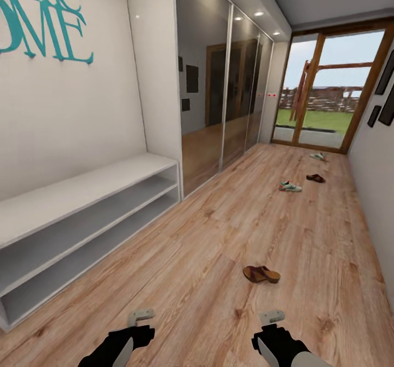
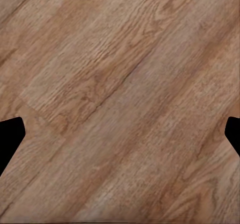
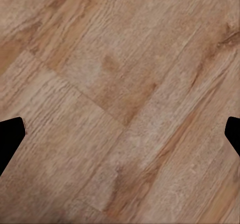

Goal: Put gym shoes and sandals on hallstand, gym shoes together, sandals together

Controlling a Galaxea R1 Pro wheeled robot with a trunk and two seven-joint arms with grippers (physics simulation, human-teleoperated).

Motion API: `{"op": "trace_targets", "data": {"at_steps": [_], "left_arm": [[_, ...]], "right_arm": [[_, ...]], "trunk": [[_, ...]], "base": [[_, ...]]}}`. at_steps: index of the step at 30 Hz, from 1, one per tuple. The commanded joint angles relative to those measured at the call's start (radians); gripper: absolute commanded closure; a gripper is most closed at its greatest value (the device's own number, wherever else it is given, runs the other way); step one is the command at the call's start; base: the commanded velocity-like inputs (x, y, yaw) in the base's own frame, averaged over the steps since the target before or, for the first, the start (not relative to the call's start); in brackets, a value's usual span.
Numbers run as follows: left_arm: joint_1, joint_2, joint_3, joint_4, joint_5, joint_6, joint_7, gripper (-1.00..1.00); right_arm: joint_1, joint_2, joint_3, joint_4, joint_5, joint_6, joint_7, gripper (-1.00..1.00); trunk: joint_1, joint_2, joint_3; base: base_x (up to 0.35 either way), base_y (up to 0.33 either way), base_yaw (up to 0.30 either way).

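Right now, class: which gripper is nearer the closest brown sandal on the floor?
Right. The right gripper sits just short of the sandal, nearly in line with it; the left gripper is well off to its left.

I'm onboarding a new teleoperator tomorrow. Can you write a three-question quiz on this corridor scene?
1. True or false: a shoe already sits on the hallstand.
2. Which shoe lies closest to the robot? A) the near sandal B) the near gym shoe C) the far gym shoe
3. Fill in: in the wrist views, the left gripper and right gripper both look down at bare ____.

Key: 1. False, its shelves are bare; all four shoes, including the far sandal, lie on the corridor floor. 2. A. 3. wood flooring.
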Motion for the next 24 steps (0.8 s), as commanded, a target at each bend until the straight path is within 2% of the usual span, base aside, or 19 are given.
{"op": "trace_targets", "data": {"at_steps": [1, 14, 24], "left_arm": [[0.0, 0.0, 0.0, 0.0, 0.0, 0.0, 0.0, -1.0], [0.0, 0.0, 0.0, 0.0, 0.0, 0.0, 0.0, -1.0], [0.0, 0.0, 0.0, 0.0, 0.0, 0.0, 0.0, -1.0]], "right_arm": [[0.0, 0.0, 0.0, 0.0, 0.0, 0.0, 0.0, -1.0], [0.0, 0.002, 0.0, 0.0, 0.0, 0.0, 0.0, -1.0], [0.0, 0.003, 0.0, 0.0, 0.0, 0.0, 0.0, -1.0]], "trunk": [[0.0, 0.0, 0.0], [0.0, 0.0, 0.0], [0.0, 0.0, 0.0]], "base": [[-0.061, -0.061, 0.29], [-0.019, -0.021, 0.291], [0.068, -0.073, 0.292]]}}
